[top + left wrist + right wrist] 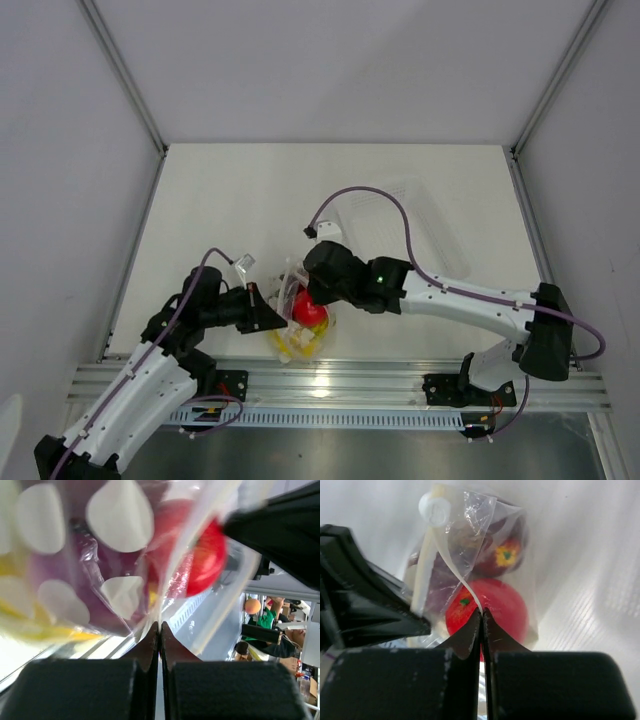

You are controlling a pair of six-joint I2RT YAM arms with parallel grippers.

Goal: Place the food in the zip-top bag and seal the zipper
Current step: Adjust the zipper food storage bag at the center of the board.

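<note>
Zipper indiscernible; food (207, 560) blurred in left wrist view. Bag (462, 535) edge pinched by left jaws and right jaws, both closed on film.

zip-top bag (298, 340) was hemmed between left pincer (282, 321) and right pincer (312, 294) beside the near rail (350, 381), translucent tray (412, 215) stood far right, tabletop (230, 200) lay open at far left and centre

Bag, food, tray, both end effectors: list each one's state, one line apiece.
zip-top bag: filled, seal unclear.
red fruit: inside the bag.
dark red apple: inside the bag.
tray: lying flat, untouched.
left end effector: shut on zip-top bag.
right end effector: shut on zip-top bag.
</note>
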